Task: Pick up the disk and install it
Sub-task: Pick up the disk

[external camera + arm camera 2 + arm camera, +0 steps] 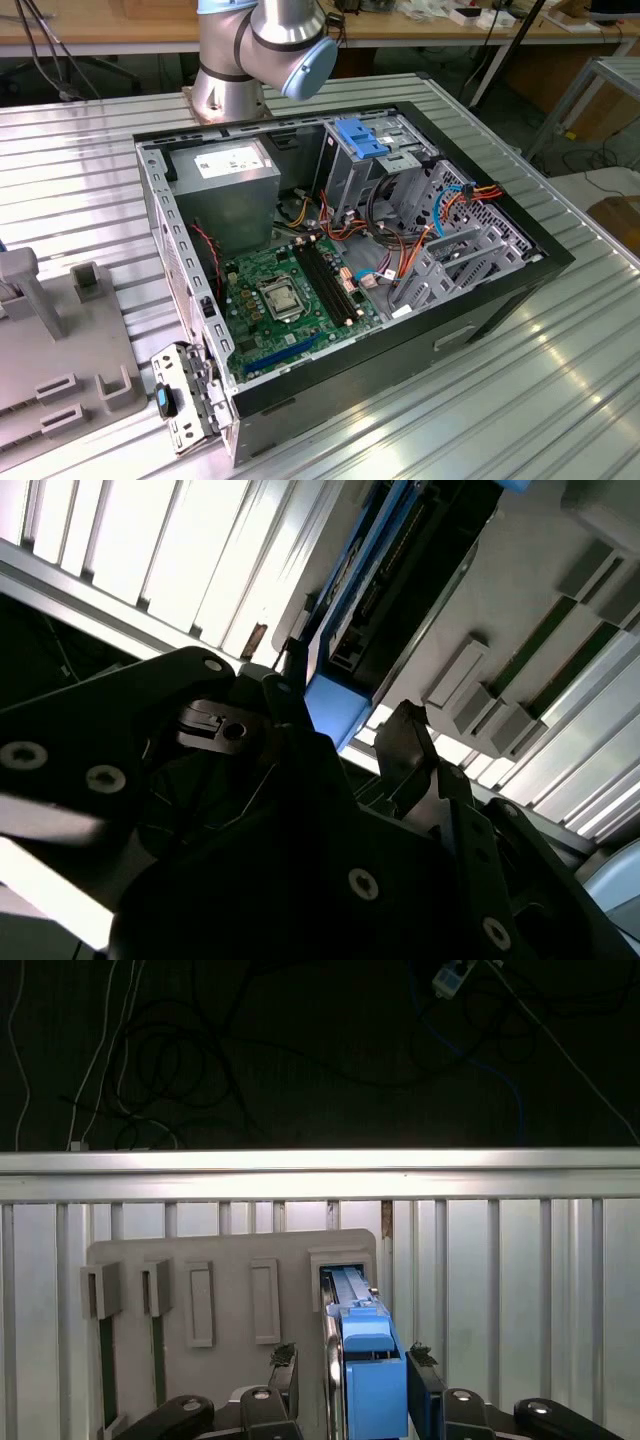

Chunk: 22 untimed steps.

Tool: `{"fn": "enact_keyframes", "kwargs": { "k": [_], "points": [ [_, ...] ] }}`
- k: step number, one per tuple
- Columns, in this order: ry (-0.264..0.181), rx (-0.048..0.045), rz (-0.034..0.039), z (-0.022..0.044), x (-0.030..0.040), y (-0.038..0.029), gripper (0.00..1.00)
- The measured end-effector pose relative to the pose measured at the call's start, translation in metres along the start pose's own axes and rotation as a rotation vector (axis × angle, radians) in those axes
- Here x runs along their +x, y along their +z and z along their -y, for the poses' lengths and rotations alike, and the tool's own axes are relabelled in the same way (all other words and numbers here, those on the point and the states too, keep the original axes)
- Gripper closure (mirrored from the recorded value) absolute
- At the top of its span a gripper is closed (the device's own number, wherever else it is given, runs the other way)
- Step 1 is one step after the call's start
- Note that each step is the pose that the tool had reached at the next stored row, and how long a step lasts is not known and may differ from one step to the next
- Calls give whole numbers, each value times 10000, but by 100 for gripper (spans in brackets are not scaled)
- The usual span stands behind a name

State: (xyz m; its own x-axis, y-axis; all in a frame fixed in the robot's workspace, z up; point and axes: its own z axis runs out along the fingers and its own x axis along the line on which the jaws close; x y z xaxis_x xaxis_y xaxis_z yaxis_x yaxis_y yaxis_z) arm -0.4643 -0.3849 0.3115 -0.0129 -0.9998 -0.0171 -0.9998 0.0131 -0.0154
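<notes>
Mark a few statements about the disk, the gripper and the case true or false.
1. The case is open. True.
2. The motherboard is red. False: it is green.
3. The disk stands in a slot of the grey holder. True.
4. The gripper is inside the case. False: it is at the disk, over the holder.
5. The holder lies on wood. False: it lies on a ribbed metal table.
</notes>
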Motion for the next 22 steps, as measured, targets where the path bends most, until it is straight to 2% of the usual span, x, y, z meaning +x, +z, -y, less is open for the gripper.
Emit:
{"fn": "enact_keyframes", "kwargs": {
  "k": [2, 3, 22],
  "points": [
    [8, -2, -2, 0, 0, 23, 47],
    [8, -4, -3, 0, 0, 24, 54],
    [8, -1, 30, -1, 1, 65, 54]
  ]
}}
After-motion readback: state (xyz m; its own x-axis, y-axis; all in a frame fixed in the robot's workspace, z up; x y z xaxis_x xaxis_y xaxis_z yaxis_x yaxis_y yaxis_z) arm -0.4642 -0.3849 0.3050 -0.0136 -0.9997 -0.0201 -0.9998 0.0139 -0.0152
